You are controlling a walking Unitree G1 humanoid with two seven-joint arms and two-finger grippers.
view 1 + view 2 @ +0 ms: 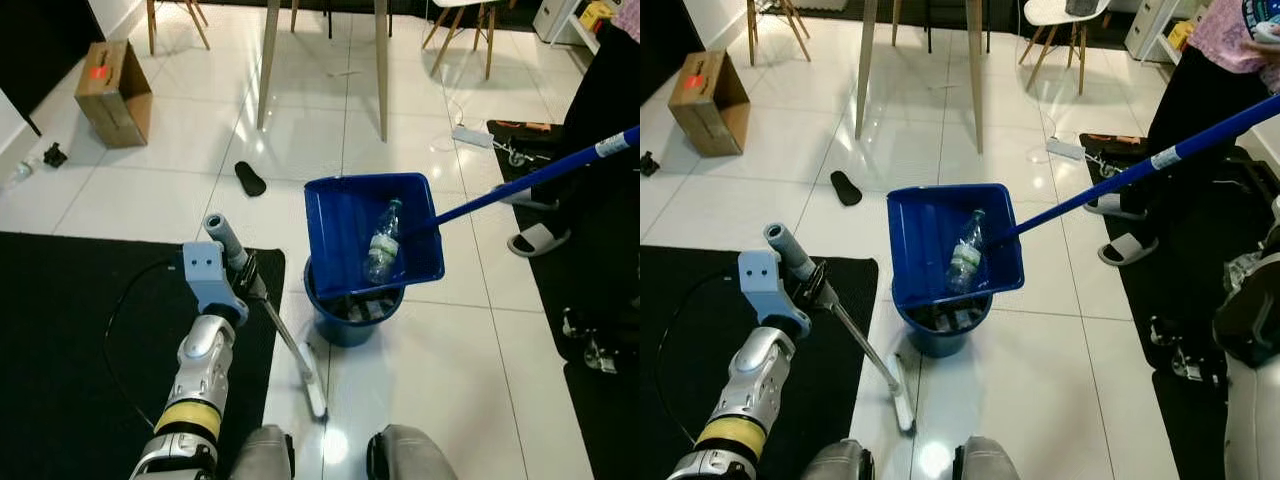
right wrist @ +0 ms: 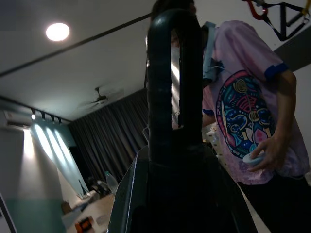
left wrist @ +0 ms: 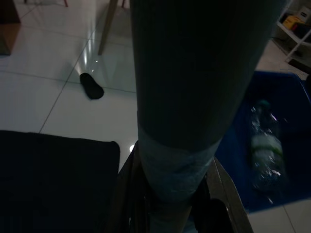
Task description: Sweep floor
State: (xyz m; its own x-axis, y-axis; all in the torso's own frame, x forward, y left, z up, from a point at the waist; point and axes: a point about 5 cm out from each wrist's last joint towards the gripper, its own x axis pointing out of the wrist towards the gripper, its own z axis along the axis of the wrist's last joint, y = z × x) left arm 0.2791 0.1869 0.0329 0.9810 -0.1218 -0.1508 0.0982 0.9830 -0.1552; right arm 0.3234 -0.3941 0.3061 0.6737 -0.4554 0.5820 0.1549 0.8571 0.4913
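Down on the white tile floor (image 1: pixel 150 190), the left gripper (image 1: pixel 247 272) is closed around the handle of a broom (image 1: pixel 285 345), whose grey grip sticks up past the fingers while the shaft slants down to a pale head lying on the tiles just beside the edge of a black rug (image 1: pixel 70 330). From the left wrist camera the thick grey handle runs straight up between the two black fingers (image 3: pixel 124 194).

A blue dustpan (image 1: pixel 345 225) is tilted over a round blue bin (image 1: pixel 345 320), its lower edge over the bin's mouth. A clear plastic bottle (image 1: pixel 383 243) with a green label lies inside the pan. The pan's long blue pole (image 1: pixel 540 172) rises toward the right. The right gripper (image 2: pixel 175 82) shows in its wrist view pointing up at the ceiling, its fingers closed around the black looped end of the dustpan's pole.

A person (image 1: pixel 1230 90) in a pink shirt and sandals stands at the right. A black shoe insole (image 1: pixel 250 179) lies on the tiles beyond the bin, a cardboard box (image 1: pixel 113 90) sits further left, and chair and table legs stand behind.
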